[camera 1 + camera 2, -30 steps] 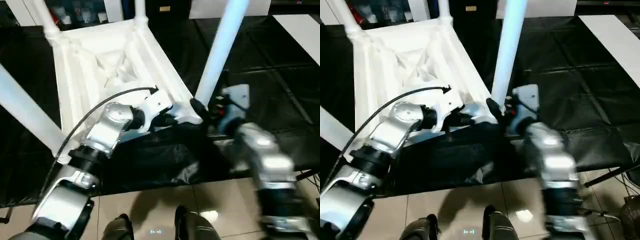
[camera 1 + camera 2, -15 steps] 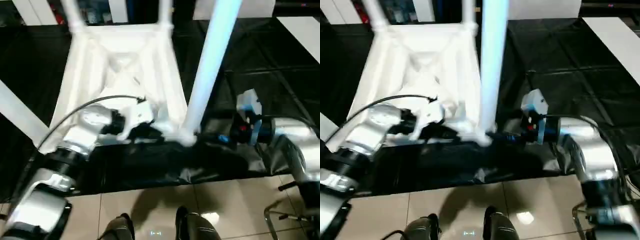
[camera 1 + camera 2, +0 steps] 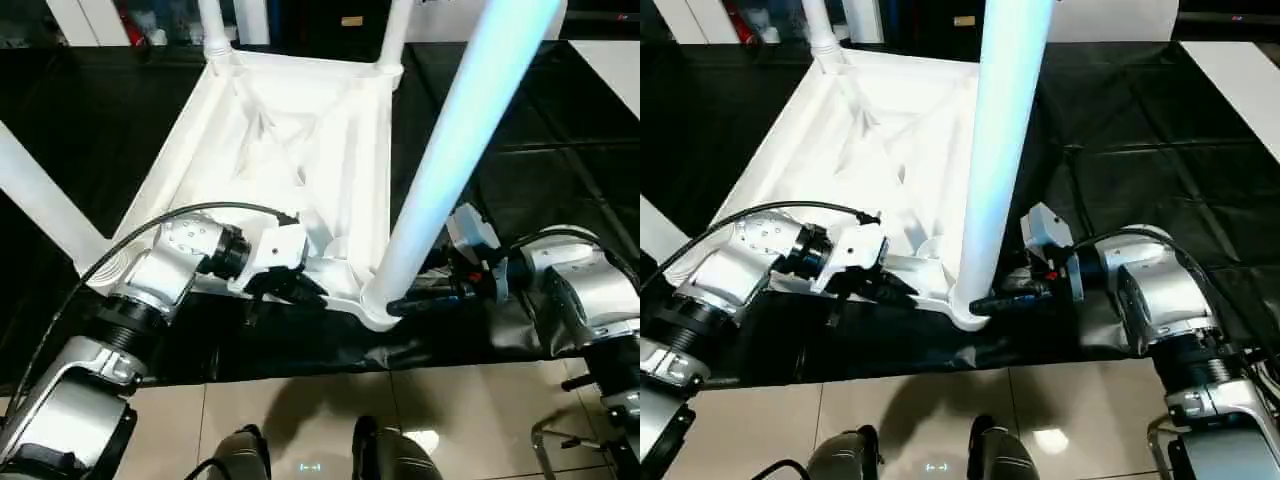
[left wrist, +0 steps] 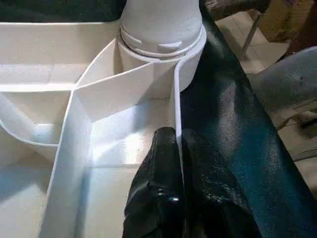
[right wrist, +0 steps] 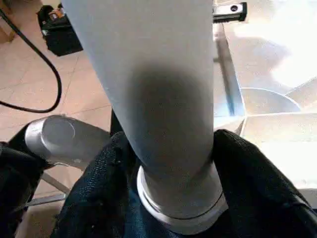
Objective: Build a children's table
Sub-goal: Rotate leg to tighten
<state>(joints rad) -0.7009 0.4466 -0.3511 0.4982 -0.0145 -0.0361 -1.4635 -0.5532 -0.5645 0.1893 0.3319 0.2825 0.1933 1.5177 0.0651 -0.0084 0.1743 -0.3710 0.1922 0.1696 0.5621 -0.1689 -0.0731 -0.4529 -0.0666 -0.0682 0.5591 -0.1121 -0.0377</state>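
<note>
The children's table lies upside down, its ribbed white top [image 3: 300,130] on black sheeting. Legs stand in the corner sockets: a near right leg [image 3: 450,150], a left leg [image 3: 40,200] and two far legs [image 3: 212,25]. My left gripper [image 3: 298,290] is shut on the thin rim wall of the top, just beside the near right socket; its black fingers [image 4: 161,163] pinch that wall. My right gripper [image 3: 405,300] reaches in from the right, and its fingers [image 5: 99,188] press both sides of the near right leg [image 5: 158,99] just above the socket collar.
Black sheeting [image 3: 560,130] covers the work surface around the top. A white board [image 3: 612,60] lies at the far right. Beige floor tiles [image 3: 300,400] and my own feet [image 3: 240,450] show below the front edge. A metal frame [image 3: 560,440] stands at the lower right.
The table has shifted. My right gripper has come back in and narrowed its fingers onto the base of the near right leg. The left gripper keeps its pinch on the rim.
</note>
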